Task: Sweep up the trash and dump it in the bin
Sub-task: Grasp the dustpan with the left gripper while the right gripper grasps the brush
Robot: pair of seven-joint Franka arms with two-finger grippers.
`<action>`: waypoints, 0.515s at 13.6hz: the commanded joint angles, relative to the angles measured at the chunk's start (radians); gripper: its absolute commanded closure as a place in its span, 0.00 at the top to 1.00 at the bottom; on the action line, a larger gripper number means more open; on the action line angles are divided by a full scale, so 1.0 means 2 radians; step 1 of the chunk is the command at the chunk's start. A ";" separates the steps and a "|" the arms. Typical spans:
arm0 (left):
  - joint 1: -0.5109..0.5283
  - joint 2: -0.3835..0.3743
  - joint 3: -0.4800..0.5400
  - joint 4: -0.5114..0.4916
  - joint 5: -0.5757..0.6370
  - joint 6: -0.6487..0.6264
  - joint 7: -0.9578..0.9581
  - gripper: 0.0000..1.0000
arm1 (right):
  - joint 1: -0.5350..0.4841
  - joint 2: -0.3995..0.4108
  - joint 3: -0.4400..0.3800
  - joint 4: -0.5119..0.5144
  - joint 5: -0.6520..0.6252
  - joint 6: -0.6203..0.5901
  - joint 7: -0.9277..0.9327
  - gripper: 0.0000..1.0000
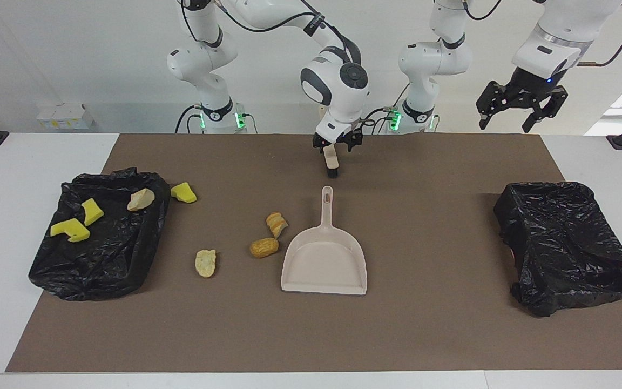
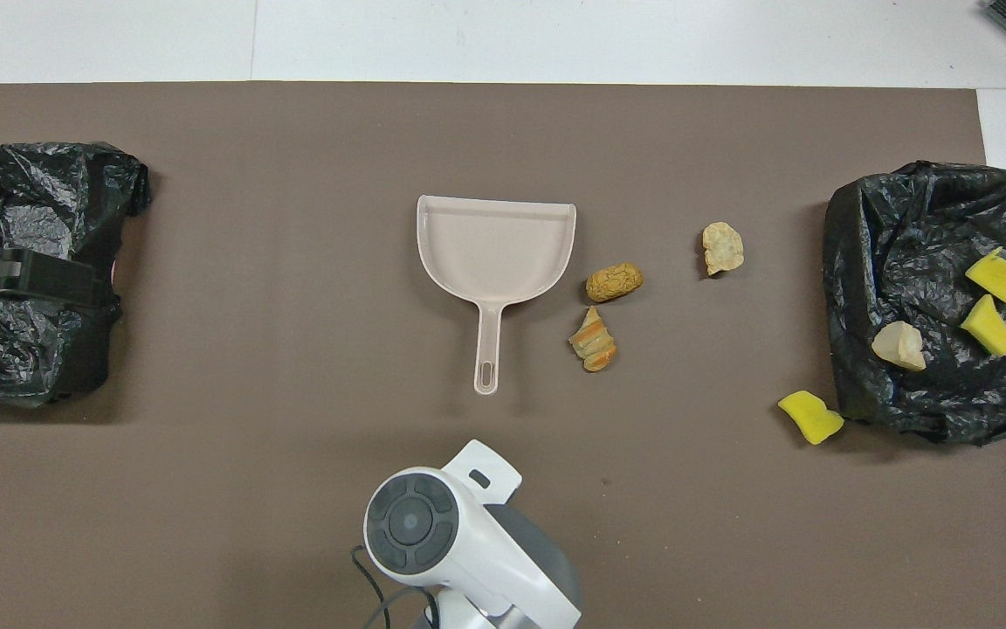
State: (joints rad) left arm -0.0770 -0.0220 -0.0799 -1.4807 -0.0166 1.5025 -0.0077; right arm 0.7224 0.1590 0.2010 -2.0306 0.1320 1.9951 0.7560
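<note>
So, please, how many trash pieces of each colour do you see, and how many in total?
Yellow sponge chunks: 3
Tan or golden-brown bread-like lumps: 4
Total: 7

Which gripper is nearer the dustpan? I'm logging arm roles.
Right. The right gripper hangs over the mat near the dustpan handle; the left gripper waits over the table's end.

Bright, even light from above; soft little shadows on the desk (image 1: 430, 324); everything looks sharp, with daylight glowing at three o'clock.
</note>
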 commanded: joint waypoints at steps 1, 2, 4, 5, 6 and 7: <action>-0.040 0.014 0.004 -0.019 0.006 0.036 -0.052 1.00 | 0.021 -0.059 -0.002 -0.087 0.045 0.041 0.005 1.00; -0.055 0.028 0.004 -0.019 0.008 0.050 -0.081 1.00 | 0.025 -0.069 -0.002 -0.107 0.066 0.052 0.005 1.00; -0.083 0.048 0.004 -0.024 0.009 0.073 -0.100 1.00 | 0.034 -0.081 -0.002 -0.127 0.096 0.059 0.003 0.98; -0.091 0.050 0.004 -0.029 0.010 0.076 -0.101 1.00 | 0.035 -0.083 -0.002 -0.131 0.108 0.059 -0.004 0.95; -0.097 0.051 0.004 -0.037 0.011 0.085 -0.107 1.00 | 0.036 -0.086 -0.002 -0.132 0.116 0.060 -0.006 0.92; -0.104 0.051 0.004 -0.050 0.011 0.098 -0.111 1.00 | 0.037 -0.086 -0.002 -0.134 0.117 0.060 -0.009 0.88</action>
State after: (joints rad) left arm -0.2557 0.0940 -0.0856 -1.5323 -0.0157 1.6532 -0.2088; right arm 0.7934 0.0212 0.2007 -2.2606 0.3293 2.0900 0.7561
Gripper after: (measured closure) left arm 0.000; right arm 0.035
